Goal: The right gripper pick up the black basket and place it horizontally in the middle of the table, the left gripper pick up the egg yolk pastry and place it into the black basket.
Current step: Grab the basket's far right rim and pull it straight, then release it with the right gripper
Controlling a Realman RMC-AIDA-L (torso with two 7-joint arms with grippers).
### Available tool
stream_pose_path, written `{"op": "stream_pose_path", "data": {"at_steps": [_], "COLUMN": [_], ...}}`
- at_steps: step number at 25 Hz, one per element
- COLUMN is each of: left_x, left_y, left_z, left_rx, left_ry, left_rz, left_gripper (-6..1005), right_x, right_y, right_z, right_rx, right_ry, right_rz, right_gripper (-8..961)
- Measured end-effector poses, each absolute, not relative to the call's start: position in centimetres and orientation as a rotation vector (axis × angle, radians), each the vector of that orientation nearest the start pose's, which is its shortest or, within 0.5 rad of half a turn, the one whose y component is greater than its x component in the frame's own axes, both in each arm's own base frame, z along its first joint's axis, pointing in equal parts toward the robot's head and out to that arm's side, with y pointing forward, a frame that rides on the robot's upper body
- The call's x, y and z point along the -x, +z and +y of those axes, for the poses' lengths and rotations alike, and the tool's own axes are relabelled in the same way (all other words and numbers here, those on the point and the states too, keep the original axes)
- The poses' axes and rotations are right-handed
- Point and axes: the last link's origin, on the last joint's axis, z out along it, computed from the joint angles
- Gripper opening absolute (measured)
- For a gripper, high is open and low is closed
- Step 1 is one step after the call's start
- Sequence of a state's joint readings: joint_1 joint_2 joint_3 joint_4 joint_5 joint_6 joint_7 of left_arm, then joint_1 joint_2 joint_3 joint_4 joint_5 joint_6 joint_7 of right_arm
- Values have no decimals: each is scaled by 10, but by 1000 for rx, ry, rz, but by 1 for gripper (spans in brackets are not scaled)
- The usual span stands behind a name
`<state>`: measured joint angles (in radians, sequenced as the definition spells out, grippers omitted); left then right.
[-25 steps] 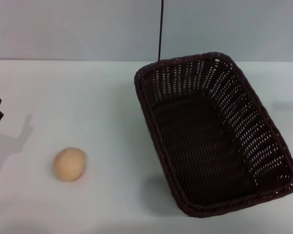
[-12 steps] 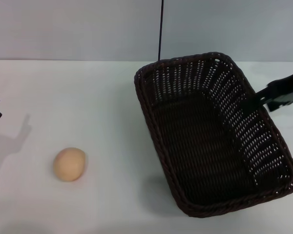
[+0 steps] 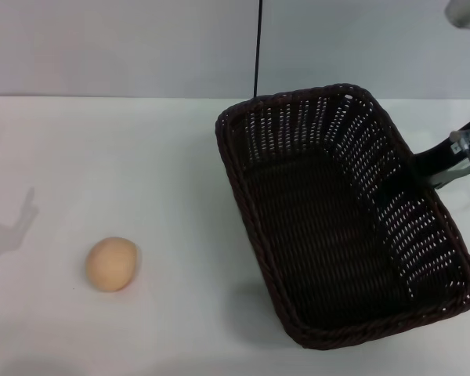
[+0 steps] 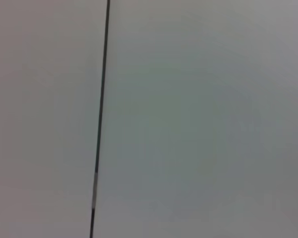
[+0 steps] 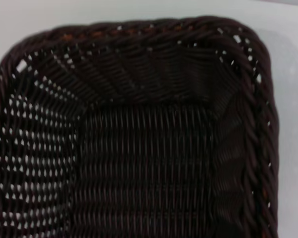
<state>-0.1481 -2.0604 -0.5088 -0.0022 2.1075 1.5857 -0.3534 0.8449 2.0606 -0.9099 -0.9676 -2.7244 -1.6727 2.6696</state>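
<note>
The right gripper (image 3: 423,166) stood at the 3 o'clock edge of the head view, its dark finger reaching over the rim of the black basket's (image 3: 341,215) right long wall to the inside. Whether its jaws were apart or together could not be told; the fingertips were hidden against the wicker. The right wrist view looked down into the basket's interior and braided rim, showing no fingers.

Risk, as judged: the basket lay askew, its long axis running from 11 to 5 o'clock, and a grip on one long wall alone could let it tilt or swing when raised. A shallow bite on the braided rim could slip; the openwork could snag a finger.

Relative to the gripper, the basket lay directly at its 9 o'clock, apparently touching at the rim. It sat in the right half of the table (image 3: 141,157), not yet centred or horizontal.

The egg yolk pastry (image 3: 111,264) rested at 8 o'clock, well apart from the basket. The left gripper was not in view.
</note>
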Motion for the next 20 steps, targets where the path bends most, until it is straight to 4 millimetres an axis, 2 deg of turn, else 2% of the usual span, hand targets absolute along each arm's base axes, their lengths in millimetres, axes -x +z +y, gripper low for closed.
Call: {"op": "stream_pose_path", "data": {"at_steps": [3, 13, 17, 20], "left_x": [381, 380, 381, 381], "left_y": [19, 18, 20, 23], "left_z": [202, 201, 199, 194], "left_rx": [1551, 1545, 1542, 1527], "left_ry": [-792, -801, -802, -806], "left_rz": [-541, -541, -535, -525], "left_gripper": [820, 818, 817, 816], "right_x": [-203, -203, -203, -200], "right_y": [19, 19, 17, 19], "right_z": [385, 387, 387, 388], "right_rx": [2400, 2402, 2434, 2511], "right_ry": [-401, -388, -397, -412], "right_rz": [1556, 1528, 1486, 1358], "right_gripper": [679, 433, 290, 194]}}
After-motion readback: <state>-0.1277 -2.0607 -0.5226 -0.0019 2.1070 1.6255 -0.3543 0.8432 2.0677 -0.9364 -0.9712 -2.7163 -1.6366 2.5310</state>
